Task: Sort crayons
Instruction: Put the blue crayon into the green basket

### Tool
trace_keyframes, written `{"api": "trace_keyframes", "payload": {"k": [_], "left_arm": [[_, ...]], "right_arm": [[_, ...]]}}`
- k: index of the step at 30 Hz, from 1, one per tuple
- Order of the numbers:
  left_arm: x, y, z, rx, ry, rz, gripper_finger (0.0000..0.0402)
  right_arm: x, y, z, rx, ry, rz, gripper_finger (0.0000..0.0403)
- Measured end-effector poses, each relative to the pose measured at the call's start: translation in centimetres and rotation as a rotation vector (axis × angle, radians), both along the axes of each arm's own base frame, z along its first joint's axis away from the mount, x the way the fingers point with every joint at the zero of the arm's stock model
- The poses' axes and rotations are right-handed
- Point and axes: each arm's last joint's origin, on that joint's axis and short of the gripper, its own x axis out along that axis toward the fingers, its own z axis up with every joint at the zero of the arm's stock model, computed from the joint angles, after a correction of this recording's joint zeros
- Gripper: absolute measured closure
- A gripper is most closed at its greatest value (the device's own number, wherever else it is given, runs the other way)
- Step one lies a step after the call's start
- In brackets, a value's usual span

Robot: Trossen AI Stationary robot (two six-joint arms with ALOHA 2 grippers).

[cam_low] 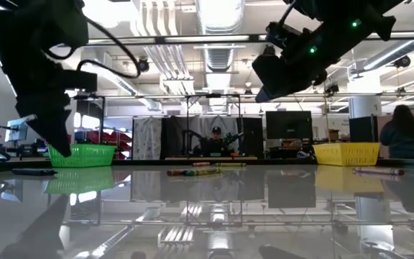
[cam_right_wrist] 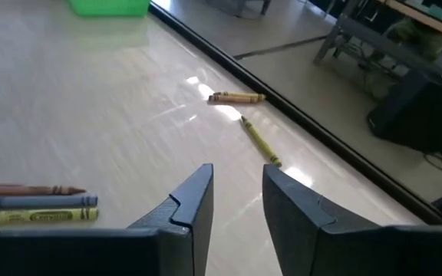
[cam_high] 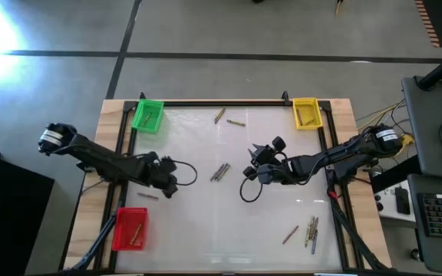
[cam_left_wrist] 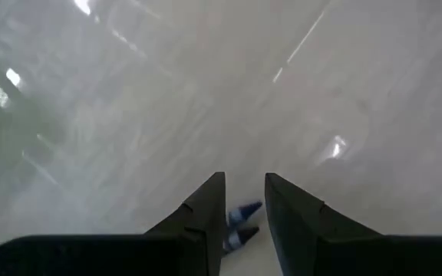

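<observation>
1. Crayons lie scattered on the tabletop, the biggest thing here, framed in wood.
2. The left arm reaches in from the left edge; its left pincer hangs low by that edge with a grey-blue crayon between its dark fingers, which stand narrowly apart around it. Whether they press it I cannot tell.
3. The right arm reaches in from the right edge; its right pincer hovers near the middle, fingers slightly apart with only bare tabletop in the gap.
4. The green bin sits at the far left corner, the yellow bin at the far right corner, the red bin at the near left corner.
5. A trio of crayons lies mid-tabletop; three by the far edge; a cluster near the near right corner.
</observation>
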Motion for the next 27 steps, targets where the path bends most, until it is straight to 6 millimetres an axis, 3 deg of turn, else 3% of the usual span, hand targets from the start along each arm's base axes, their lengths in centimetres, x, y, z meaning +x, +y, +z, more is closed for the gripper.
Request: {"api": "trace_keyframes", "payload": {"k": [9,17,23,27], "left_arm": [[0.3,0.4,-2.2,-0.055,0.091,0.108,0.0317],[0.7,0.3,-3.5,-0.030,0.167,0.119,0.0276],[1.4,0.1,-2.2,-0.041,0.164,0.085,0.0261],[1.7,0.0,0.7,-0.012,0.203,0.080,0.0264]], "right_arm": [[0.1,0.0,0.1,0.010,-0.016,-0.006,0.0312],[0.0,0.0,0.0,0.009,-0.014,-0.005,0.0316],[0.0,0.0,0.0,0.010,-0.011,-0.005,0.0316],[0.0,0.0,-0.1,0.012,-0.010,-0.002,0.0321]]}}
